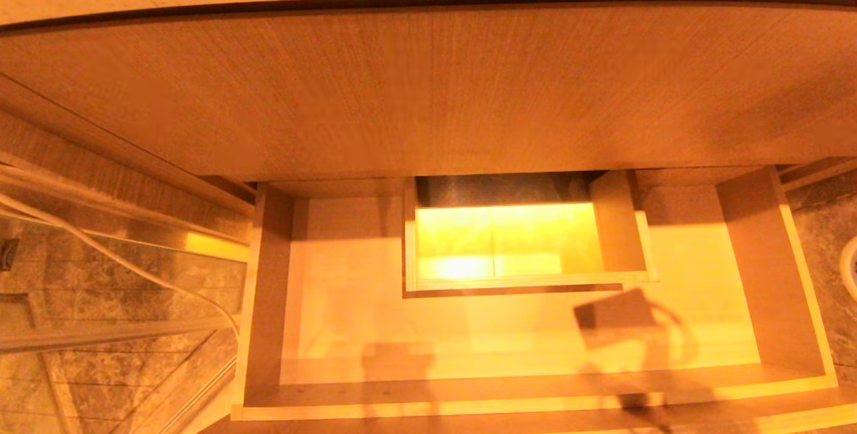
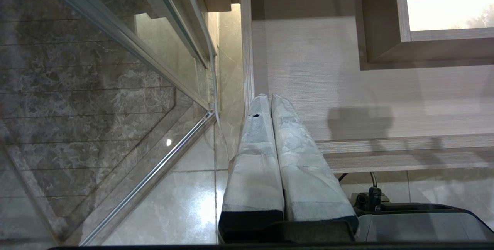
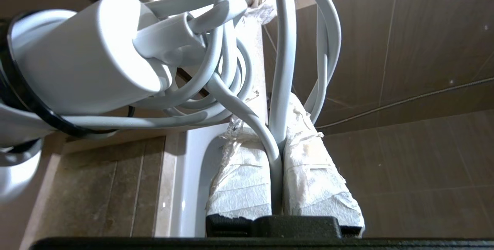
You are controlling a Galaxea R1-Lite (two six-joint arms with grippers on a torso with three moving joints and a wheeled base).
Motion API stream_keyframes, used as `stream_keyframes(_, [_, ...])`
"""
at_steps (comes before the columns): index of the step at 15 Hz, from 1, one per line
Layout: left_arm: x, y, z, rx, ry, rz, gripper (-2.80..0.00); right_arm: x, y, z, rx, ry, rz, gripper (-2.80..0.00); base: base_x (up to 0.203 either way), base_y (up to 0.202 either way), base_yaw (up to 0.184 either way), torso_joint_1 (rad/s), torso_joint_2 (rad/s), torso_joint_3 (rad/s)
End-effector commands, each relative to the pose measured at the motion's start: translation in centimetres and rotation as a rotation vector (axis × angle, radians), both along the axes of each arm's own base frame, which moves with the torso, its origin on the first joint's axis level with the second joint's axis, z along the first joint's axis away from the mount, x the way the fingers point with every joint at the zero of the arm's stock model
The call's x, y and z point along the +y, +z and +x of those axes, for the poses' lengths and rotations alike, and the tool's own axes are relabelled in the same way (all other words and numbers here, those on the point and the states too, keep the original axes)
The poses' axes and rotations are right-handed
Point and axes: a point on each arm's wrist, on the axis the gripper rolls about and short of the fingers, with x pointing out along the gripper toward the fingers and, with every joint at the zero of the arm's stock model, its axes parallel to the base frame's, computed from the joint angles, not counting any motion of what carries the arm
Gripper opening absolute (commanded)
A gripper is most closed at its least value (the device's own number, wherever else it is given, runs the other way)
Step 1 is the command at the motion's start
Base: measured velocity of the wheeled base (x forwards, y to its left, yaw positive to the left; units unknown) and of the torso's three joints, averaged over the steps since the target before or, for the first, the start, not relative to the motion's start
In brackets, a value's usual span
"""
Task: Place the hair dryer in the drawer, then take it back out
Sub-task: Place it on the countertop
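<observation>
White hair dryer (image 3: pixel 83 55) hangs by its cord from the right tool (image 3: pixel 276 126), whose padded fingers (image 3: pixel 314 173) pinch one loop of cord (image 3: pixel 283 61) — the body dangles just beside the fingertips, clear of any surface. The drawer (image 1: pixel 770 273) stands pulled open with nothing lying inside; only a shadow falls on its floor. Whether the dryer has already been in and come out, or is yet to go in, cannot be told. The left tool (image 2: pixel 271 101), fingers pressed together, sits idle near the drawer's left wall.
</observation>
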Motion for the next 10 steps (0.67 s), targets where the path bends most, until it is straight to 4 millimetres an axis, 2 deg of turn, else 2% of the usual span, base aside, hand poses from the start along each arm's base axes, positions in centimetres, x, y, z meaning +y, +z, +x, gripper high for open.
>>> stream_keyframes(1, [0.0,0.0,0.0,0.000,0.000,-0.001,-2.80,0.5,0.8,-1.1,-0.053,0.017,0.004,-2.80,0.000,0.000,0.000,0.000,0.00,0.000])
stream_keyframes(7, [0.0,0.0,0.0,0.000,0.000,-0.001,-2.80,1.9,3.4,-4.6,-0.147,0.132,0.096,-2.80,0.000,0.000,0.000,0.000,0.00,0.000])
stream_keyframes(10, [0.0,0.0,0.0,0.000,0.000,-0.001,-2.80,2.0,4.6,-5.6,-0.203,0.182,0.101,-2.80,0.000,0.000,0.000,0.000,0.00,0.000])
